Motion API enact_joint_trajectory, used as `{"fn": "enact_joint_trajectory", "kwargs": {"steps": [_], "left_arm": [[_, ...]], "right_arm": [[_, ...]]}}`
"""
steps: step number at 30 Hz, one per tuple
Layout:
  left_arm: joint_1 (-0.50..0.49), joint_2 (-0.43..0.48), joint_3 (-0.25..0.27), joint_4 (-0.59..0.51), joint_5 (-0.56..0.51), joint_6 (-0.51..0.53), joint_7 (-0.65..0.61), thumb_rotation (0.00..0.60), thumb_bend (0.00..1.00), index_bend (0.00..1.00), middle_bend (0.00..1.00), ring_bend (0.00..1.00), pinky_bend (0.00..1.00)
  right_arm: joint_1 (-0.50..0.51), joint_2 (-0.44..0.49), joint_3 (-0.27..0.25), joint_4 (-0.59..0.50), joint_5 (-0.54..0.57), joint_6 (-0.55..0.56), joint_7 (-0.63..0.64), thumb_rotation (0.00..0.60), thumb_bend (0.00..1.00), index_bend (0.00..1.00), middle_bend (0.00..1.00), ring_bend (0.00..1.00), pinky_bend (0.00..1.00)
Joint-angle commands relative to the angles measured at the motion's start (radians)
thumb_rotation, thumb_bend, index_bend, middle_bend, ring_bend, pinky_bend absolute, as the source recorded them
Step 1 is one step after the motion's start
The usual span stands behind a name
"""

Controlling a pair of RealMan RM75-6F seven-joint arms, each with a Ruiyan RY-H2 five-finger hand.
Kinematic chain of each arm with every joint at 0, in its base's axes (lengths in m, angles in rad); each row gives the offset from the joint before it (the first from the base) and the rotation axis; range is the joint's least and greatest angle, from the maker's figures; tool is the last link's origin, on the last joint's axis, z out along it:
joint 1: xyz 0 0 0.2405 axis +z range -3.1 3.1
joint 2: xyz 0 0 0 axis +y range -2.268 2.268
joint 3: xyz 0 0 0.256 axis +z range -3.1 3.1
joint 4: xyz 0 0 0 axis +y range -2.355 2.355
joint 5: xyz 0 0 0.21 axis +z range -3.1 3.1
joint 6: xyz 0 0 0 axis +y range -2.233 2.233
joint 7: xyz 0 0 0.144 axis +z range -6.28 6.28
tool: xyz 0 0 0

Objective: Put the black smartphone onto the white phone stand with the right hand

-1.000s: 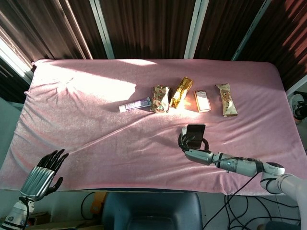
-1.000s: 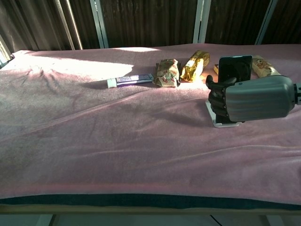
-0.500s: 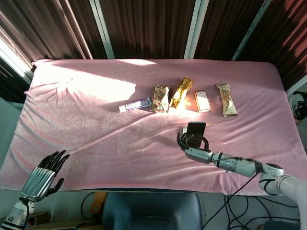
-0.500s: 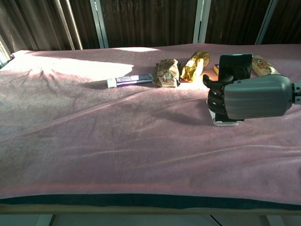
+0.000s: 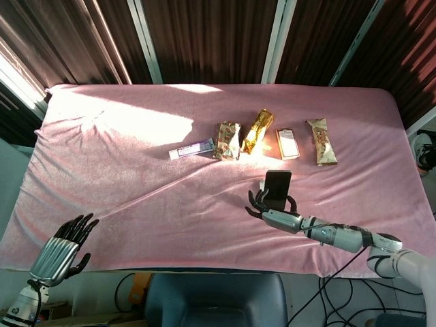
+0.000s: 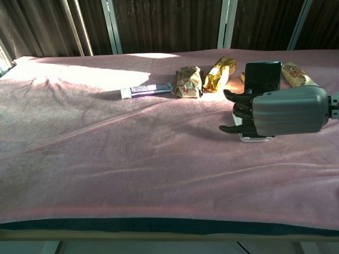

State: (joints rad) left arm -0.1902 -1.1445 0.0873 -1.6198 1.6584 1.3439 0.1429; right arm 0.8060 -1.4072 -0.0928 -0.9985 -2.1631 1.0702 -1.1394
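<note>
Most of the task looks done: phone [image 6: 262, 78] stands on the stand [image 6: 253, 138], right robot hand [image 6: 273, 112] spread, gripping nothing; left robot hand [image 5: 60, 251] idle, spread.

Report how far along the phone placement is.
Done, by the look of it: the black smartphone stands upright on the white phone stand. In hand: the right hand sits just in front with fingers spread, apparently not gripping. Left: pull that hand clear. The left hand hangs idle at the near table edge.
</note>
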Motion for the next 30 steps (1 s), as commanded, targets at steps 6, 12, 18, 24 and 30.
{"fn": "enact_joint_trajectory", "kwargs": {"steps": [6,12,18,24,30], "left_arm": [[0.002,0.001,0.001,0.0,0.003,0.006,-0.002,0.6,0.41,0.0,0.0,0.0,0.15],[0.0,0.003,0.001,0.002,0.003,0.004,-0.008,0.6,0.41,0.0,0.0,0.0,0.15],[0.002,0.006,-0.001,0.002,0.003,0.011,-0.015,0.6,0.41,0.0,0.0,0.0,0.15],[0.012,0.008,-0.011,0.014,0.015,0.057,-0.047,0.6,0.4,0.0,0.0,0.0,0.15],[0.032,0.004,-0.035,0.026,-0.018,0.095,-0.048,0.6,0.4,0.0,0.0,0.0,0.15]], "right_arm": [[-0.007,-0.001,0.013,-0.006,0.022,-0.004,-0.025,0.6,0.27,0.07,0.39,0.42,0.23],[-0.02,0.021,0.015,-0.037,0.039,0.006,-0.019,0.6,0.27,0.0,0.24,0.29,0.15],[-0.058,0.066,0.032,-0.128,0.069,0.071,-0.004,0.6,0.27,0.0,0.17,0.2,0.09],[-0.246,-0.017,0.101,-0.289,0.208,0.39,0.138,0.6,0.25,0.0,0.1,0.11,0.04],[-0.501,-0.057,0.102,-0.502,0.462,0.587,0.297,0.6,0.24,0.0,0.0,0.0,0.0]]}}
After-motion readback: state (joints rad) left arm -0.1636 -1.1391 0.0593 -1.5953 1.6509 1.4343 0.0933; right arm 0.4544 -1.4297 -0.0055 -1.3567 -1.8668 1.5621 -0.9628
